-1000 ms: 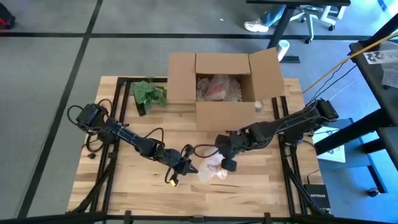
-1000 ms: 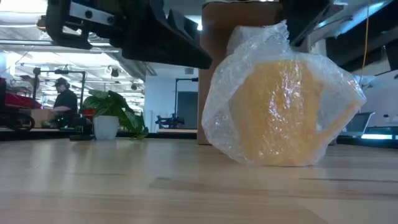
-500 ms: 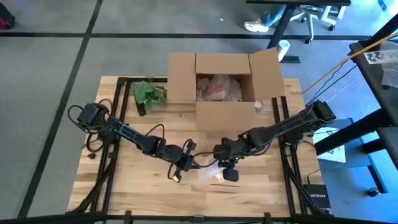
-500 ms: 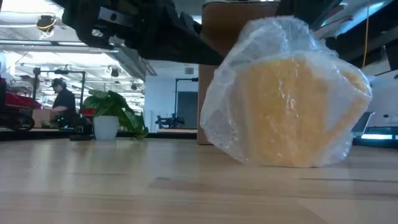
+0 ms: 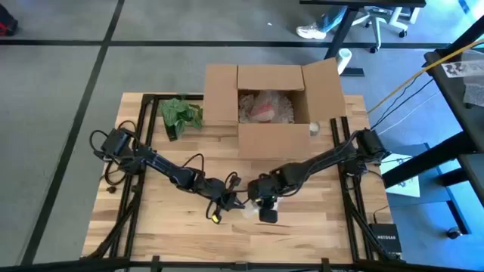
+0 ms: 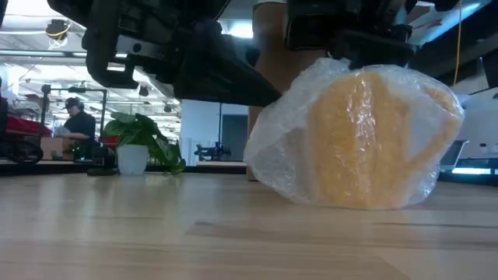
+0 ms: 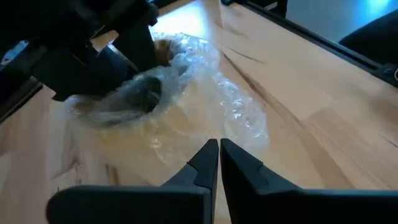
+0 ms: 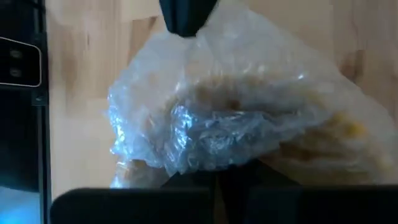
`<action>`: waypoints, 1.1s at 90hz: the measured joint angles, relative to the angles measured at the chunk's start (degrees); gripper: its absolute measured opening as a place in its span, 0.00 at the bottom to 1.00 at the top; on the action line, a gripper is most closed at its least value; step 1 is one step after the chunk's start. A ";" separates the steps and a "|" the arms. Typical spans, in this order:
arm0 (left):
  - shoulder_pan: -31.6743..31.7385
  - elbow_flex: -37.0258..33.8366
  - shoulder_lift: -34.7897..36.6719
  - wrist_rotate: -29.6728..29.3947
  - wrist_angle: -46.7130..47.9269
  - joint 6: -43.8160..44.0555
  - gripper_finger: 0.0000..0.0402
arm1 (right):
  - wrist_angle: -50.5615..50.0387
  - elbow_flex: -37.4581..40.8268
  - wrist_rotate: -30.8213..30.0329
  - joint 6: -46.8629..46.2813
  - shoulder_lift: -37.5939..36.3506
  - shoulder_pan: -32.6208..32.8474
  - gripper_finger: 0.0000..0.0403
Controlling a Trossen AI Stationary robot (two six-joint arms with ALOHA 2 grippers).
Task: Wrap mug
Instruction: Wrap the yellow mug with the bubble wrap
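Wood table [image 5: 151,227], cardboard box [image 5: 274,106] at 12. Yellow mug [image 6: 373,140] in bubble wrap [image 7: 205,81] sits center-front. My right gripper [image 5: 266,205] pinches wrap; left gripper [image 7: 219,155] fingers pressed together, just beside.

high view looks straight down; low view sits level at tabletop; both share the wrapped mug [image 6: 366,140].

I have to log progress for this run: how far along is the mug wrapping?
Mostly done: the yellow mug already sits inside bubble wrap on the table. In hand: the right end effector is down on top of the bundle, its fingers hidden in the wrap; the left end effector waits shut beside it. Left: loose wrap trails on the wood, and the open cardboard box stands behind.
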State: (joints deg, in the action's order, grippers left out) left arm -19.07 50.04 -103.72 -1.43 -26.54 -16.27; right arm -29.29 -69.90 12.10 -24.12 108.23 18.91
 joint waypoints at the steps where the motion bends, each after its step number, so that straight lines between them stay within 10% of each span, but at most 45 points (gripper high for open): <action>1: -0.01 0.00 0.00 0.00 -0.01 -0.01 0.00 | 0.01 -0.01 -0.07 0.00 0.02 0.01 0.00; 99: 0.79 0.02 -0.96 -0.01 1.42 2.36 0.00 | -19.58 -13.68 -15.46 -0.48 -8.17 3.84 0.00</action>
State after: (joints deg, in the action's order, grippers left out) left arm -18.28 50.06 -104.68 -1.44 -25.12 -13.91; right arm -48.87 -83.58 -3.36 -24.60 100.05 22.74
